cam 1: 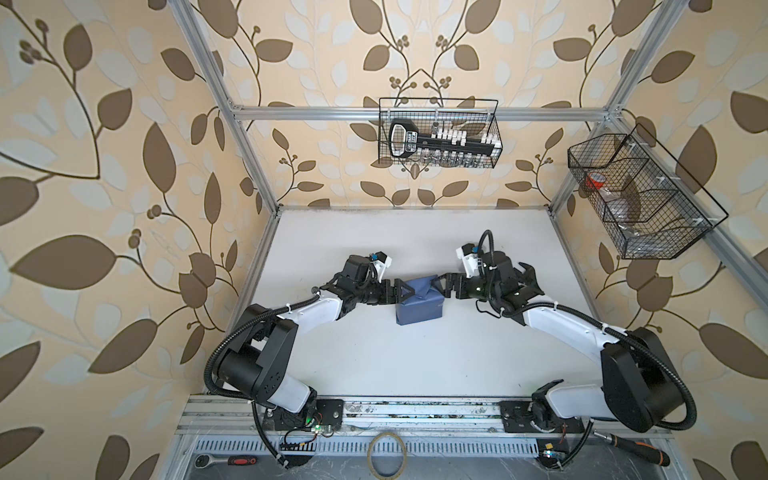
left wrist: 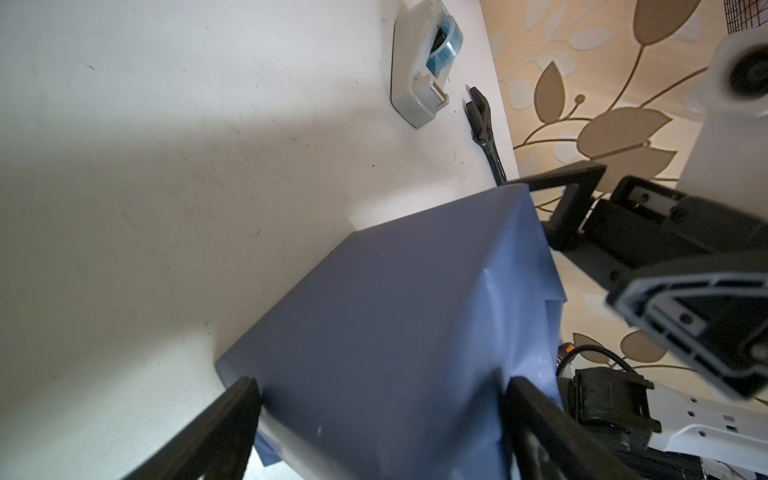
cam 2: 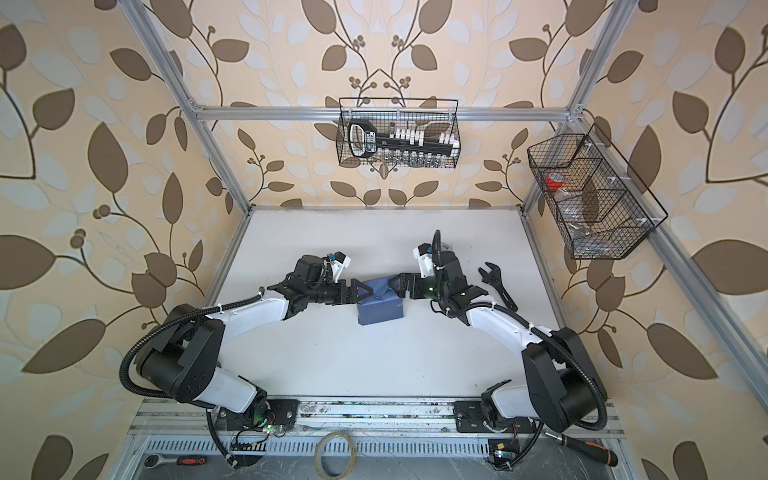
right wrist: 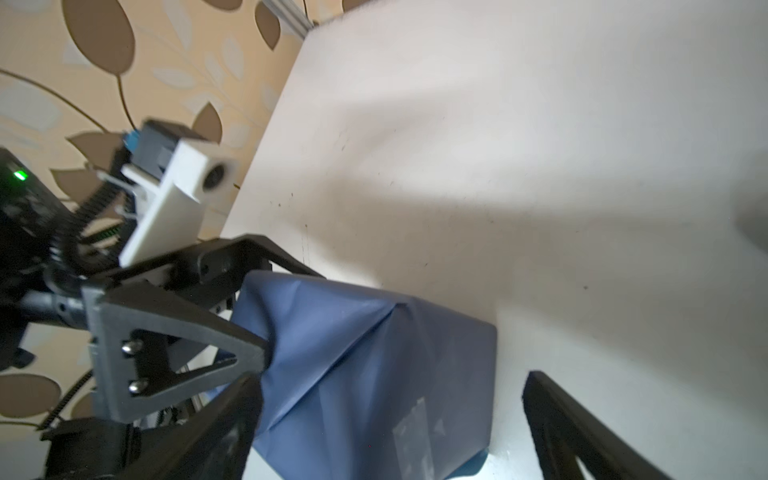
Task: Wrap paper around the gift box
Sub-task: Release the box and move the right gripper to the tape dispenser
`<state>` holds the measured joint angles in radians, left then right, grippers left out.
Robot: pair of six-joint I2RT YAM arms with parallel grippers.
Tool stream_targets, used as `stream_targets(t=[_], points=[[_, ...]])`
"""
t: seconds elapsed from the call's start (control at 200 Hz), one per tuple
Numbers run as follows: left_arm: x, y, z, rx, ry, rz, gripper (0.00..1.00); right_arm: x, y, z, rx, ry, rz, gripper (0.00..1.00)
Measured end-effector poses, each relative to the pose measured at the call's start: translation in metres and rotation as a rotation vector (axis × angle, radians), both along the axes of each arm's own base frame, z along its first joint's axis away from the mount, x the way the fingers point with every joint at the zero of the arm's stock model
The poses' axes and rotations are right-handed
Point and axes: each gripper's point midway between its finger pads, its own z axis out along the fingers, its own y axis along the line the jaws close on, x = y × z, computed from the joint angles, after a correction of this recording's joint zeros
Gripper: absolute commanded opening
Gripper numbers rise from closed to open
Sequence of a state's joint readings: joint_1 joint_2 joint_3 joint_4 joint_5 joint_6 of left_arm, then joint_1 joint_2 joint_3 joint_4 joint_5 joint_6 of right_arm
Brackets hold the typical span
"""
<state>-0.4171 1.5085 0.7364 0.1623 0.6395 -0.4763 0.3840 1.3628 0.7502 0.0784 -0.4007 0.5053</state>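
The gift box is hidden inside the paper (cam 1: pixel 417 309), a slate-blue parcel in mid-table, seen in both top views (cam 2: pixel 380 311). Its far end shows creased folds, and a strip of clear tape (right wrist: pixel 411 432) sits on one face. My left gripper (cam 1: pixel 404 291) (left wrist: pixel 380 399) is at the parcel's far left corner. Its jaws stand wide, one on each side of the paper. My right gripper (cam 1: pixel 438 286) (right wrist: pixel 392 386) faces it from the far right corner. It is open astride that end, with a gap of table beside one finger.
A grey tape dispenser (left wrist: pixel 424 62) and a black wrench (cam 2: pixel 496 286) lie right of the parcel, near the right arm. Two wire baskets (cam 1: pixel 440 133) (cam 1: pixel 640 195) hang on the frame. A tape ring (cam 1: pixel 388 453), a ratchet (cam 1: pixel 232 460) and a screwdriver (cam 1: pixel 631 449) lie along the front rail.
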Motion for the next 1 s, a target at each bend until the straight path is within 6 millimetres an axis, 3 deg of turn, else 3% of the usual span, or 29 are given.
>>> stream_targets(t=[0.075, 0.175, 0.325, 0.45, 0.725, 1.0], points=[[0.0, 0.0, 0.0, 0.0, 0.0, 0.0, 0.93, 0.012, -0.025, 0.009, 0.038, 0.002, -0.068, 0.91], [0.0, 0.0, 0.0, 0.0, 0.0, 0.0, 0.92, 0.027, -0.058, 0.006, 0.064, 0.033, -0.166, 0.81], [0.0, 0.0, 0.0, 0.0, 0.001, 0.0, 0.92, 0.047, -0.101, -0.016, 0.09, 0.124, -0.299, 0.7], [0.0, 0.0, 0.0, 0.0, 0.004, 0.001, 0.91, 0.062, -0.122, -0.039, 0.099, 0.198, -0.369, 0.63], [-0.001, 0.0, 0.0, 0.001, 0.007, 0.001, 0.91, 0.097, -0.127, -0.065, 0.119, 0.256, -0.38, 0.42], [-0.001, 0.0, 0.0, 0.001, 0.008, 0.001, 0.91, 0.113, -0.129, -0.079, 0.119, 0.277, -0.381, 0.38]])
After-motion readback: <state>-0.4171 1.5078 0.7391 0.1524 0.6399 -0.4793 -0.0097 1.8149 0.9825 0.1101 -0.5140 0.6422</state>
